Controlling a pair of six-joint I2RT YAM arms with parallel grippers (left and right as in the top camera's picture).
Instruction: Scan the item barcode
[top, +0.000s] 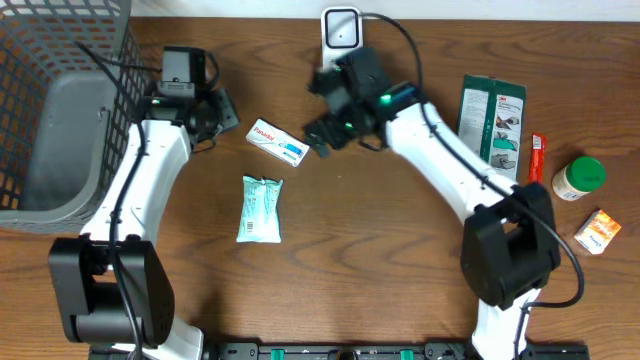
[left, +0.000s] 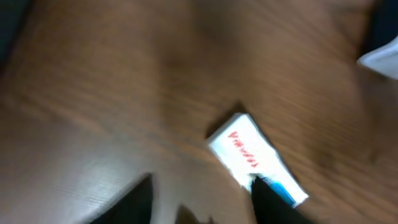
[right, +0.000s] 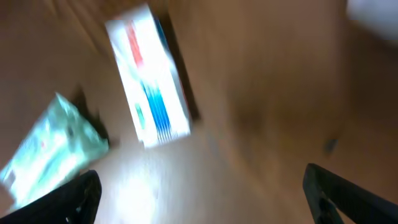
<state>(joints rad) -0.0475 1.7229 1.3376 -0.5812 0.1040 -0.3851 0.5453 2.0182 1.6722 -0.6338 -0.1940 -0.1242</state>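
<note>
The bench (top: 380, 240) under me was a brown wood-grain top, bare across its middle and near edge, and the overhead view took in only a white strip beyond its far edge. A grey mesh basket (top: 60, 60) stood at its far left corner, beside my left arm. A white scanner (top: 340, 28) stood upright at the far edge, near the middle, with my right wrist just in front of it. The task's thing, a small white box (top: 277, 141) with red lettering and a blue end, lay flat on the bench between my two arms, at an angle to the grain. My left end effector (left: 200, 183) was partly open with nothing between its fingers. Its wrist view was blurred, and one fingertip seemed to overlap the blue end of the box, though from overhead the two looked apart. My right end effector (right: 202, 174) was spread wide and empty, its fingers at the two lower corners of its own blurred view, with the box lying on the wood ahead of it. A green-and-white pouch (top: 261, 208) lay flat nearer to me than the box, and apart from it. Along the right side lay a green packet (top: 492, 118), a thin red stick (top: 537, 157), a jar with a green lid (top: 578, 178) and a small orange-and-white carton (top: 598, 231), all well away from the box.
</note>
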